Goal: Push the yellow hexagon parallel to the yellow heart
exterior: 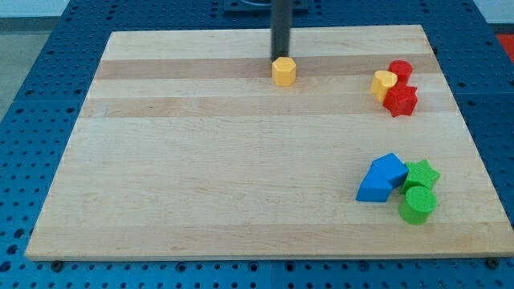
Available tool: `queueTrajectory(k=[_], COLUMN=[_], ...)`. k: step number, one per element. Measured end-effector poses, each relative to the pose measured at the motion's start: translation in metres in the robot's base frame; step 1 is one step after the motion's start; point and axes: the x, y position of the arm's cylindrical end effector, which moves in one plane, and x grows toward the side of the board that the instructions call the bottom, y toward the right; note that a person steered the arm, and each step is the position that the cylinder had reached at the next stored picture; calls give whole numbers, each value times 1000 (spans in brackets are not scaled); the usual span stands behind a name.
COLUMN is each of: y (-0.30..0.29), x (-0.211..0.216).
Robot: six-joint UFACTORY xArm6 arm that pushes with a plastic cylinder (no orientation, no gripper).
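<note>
The rod ends in my tip (282, 58), which is seen at the view's top centre, set right against the upper edge of the yellow hexagon (283, 71); whether the two are truly touching or only just beside each other cannot be told, since the rod hides the seam. No claw is carried by this arm, so nothing can be said of jaws apart or together: only a plain dark rod is shown, and nothing is clamped.

The yellow hexagon is found on the wooden board (201, 177), near its top edge and about midway across. The yellow heart (383, 83) is placed well to the view's right, touching the red cylinder (400, 71) above it and the red star (401, 100) at its lower right.

As to progress, the hexagon is judged to lie slightly higher in the view than the heart, and well apart from it. If level rows are meant by "parallel", little is left: a short push toward the view's bottom would be called for. If closeness is also wanted, a longer push to the right remains.

The hexagon is seen as a small, squat, matt yellow block with flat sides, lying flat and upright
</note>
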Motion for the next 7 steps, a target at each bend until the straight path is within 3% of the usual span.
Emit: queueTrajectory(k=[1,3,7], y=[-38,-26,108], x=[-7,5,58])
